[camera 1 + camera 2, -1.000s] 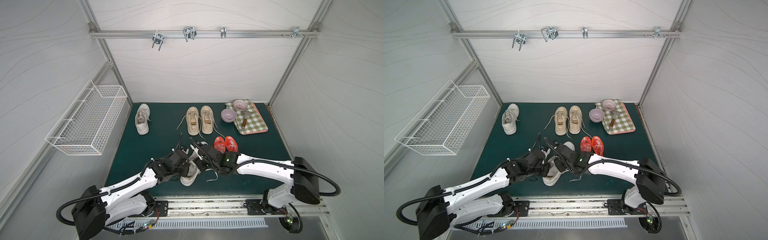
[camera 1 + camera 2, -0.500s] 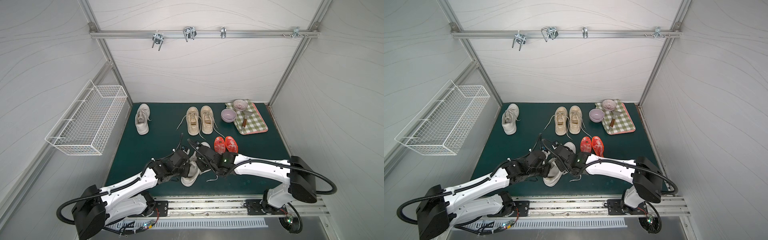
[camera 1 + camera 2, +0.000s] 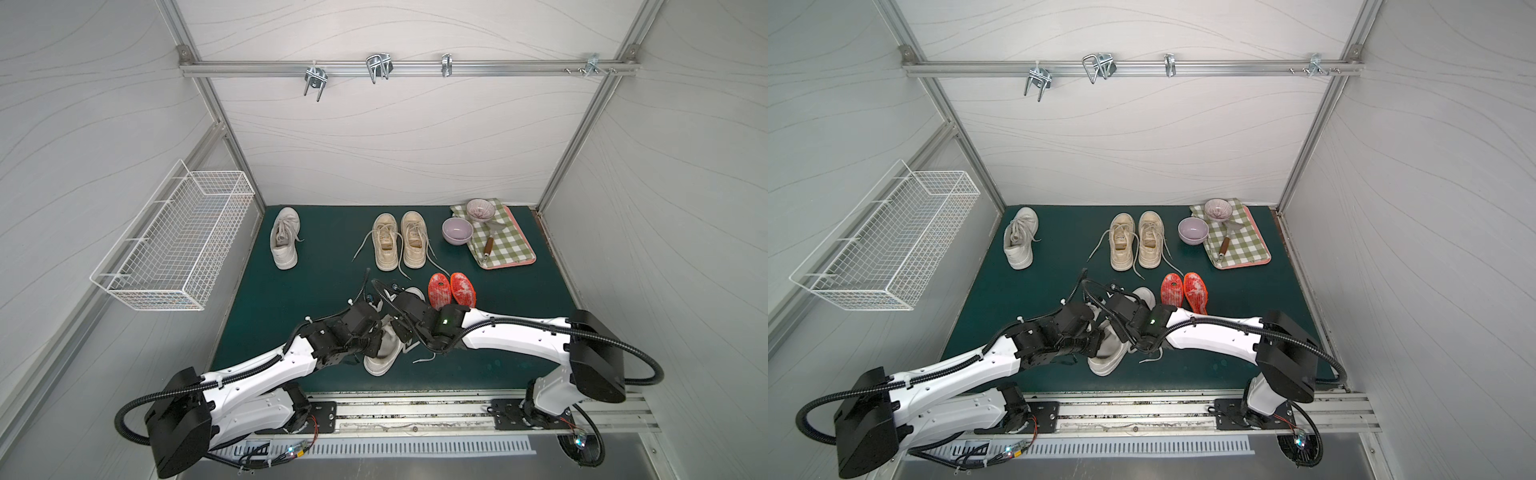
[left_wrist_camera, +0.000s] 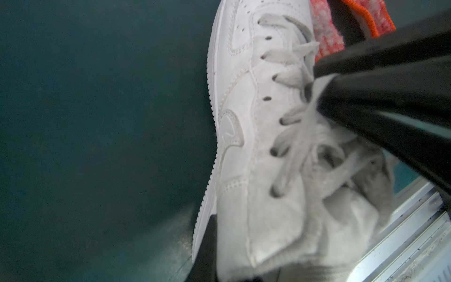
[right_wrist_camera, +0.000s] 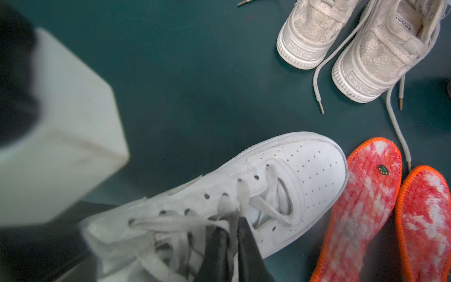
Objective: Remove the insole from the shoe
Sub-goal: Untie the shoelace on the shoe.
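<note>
The white sneaker, the shoe, lies near the mat's front edge between both arms. My left gripper is shut on the shoe's side wall by the collar, with one dark finger outside the wall. From the other side, my right gripper is shut on a white strip of the lacing or tongue over the shoe's opening. Its black fingers also show in the left wrist view over the shoe. The insole is hidden inside the shoe.
Two loose orange-red insoles lie just right of the shoe's toe. Further back stand a beige pair of shoes, a single white sneaker, a purple bowl and a checked cloth. A wire basket hangs on the left wall.
My right gripper has moved in a little to the left over the shoe's opening and closed on the lacing. The left gripper keeps its hold and has not moved.
</note>
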You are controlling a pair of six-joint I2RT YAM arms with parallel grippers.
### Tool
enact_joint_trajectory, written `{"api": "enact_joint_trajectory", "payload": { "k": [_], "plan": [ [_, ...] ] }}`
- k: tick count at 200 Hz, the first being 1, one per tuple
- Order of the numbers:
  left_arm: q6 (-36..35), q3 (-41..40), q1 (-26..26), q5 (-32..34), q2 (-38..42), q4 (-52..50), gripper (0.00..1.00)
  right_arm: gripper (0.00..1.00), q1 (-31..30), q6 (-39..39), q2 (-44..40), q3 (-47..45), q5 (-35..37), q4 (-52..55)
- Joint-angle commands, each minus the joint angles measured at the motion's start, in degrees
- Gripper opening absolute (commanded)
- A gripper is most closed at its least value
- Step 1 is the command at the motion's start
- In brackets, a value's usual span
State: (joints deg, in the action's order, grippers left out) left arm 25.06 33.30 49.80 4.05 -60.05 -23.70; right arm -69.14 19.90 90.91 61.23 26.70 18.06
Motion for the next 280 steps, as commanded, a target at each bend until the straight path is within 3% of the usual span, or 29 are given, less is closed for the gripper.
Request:
{"api": "enact_joint_trajectory", "payload": {
  "k": [1,48,120,141,186,221,280],
  "plan": [
    [-0.71,4.41,0.56,-0.34,2.2,7.52,0.0,0.17,-0.03,0.31,2.12,0.82,3.17,-1.74],
    [-0.89,3.85,0.95,-1.5,3.01,8.28,0.0,0.18,1.21,-0.58,3.81,1.38,10.9,-6.38],
    [-0.89,3.49,1.03,-1.33,3.25,8.07,0.0,0.22,6.83,-0.25,7.11,5.04,14.52,-7.85],
    [-0.98,3.7,1.0,-0.41,3.13,7.24,0.0,0.22,7.79,-0.27,6.61,5.38,12.42,-8.41],
    [0.25,4.49,0.98,3.98,1.97,4.85,0.0,0.27,6.25,-2.93,2.27,-0.5,-0.95,-13.21],
    [0.44,5.2,0.91,3.63,0.27,5.15,0.0,0.27,5.08,-0.91,-0.4,-4.86,0.61,-13.98],
    [0.17,6.07,0.96,4.14,-1.84,3.91,0.0,0.27,5.61,-1.85,-4.91,-3.98,4.1,-13.7]
  ]
}}
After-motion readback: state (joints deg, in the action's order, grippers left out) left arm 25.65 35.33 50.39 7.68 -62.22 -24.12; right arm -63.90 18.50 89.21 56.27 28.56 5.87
